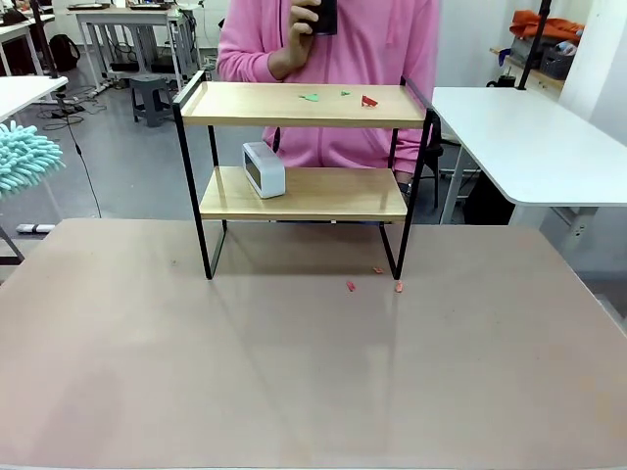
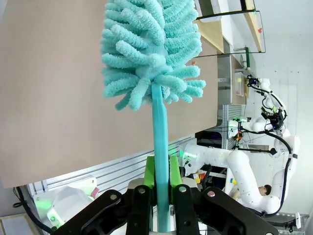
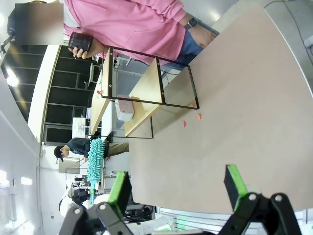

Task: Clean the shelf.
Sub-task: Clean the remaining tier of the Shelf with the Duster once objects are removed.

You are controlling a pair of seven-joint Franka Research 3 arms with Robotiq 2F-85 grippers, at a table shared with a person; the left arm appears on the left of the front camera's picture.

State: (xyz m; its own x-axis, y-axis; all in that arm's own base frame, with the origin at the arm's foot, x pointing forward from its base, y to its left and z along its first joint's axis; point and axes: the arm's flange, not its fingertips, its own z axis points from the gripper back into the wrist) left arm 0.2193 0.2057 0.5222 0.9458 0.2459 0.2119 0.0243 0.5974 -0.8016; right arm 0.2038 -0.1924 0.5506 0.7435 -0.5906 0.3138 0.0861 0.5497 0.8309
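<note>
Brown tabletop (image 1: 294, 372) below me: my left gripper (image 2: 162, 169) is clamped on the teal duster (image 2: 146, 54) handle, and my right gripper (image 3: 177, 185) has its fingers apart, holding nothing. Farther out, the shelf (image 1: 255, 103) stands at the table's far edge before the person (image 1: 343, 39), with red and green scraps (image 1: 368, 101) on its top board.

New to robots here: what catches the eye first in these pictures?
A fluffy teal duster, clamped by its handle in the left gripper, at the far left. In the middle stands the shelf, with green and red scraps on its top board, a small white box below, and a person in pink behind it.
</note>
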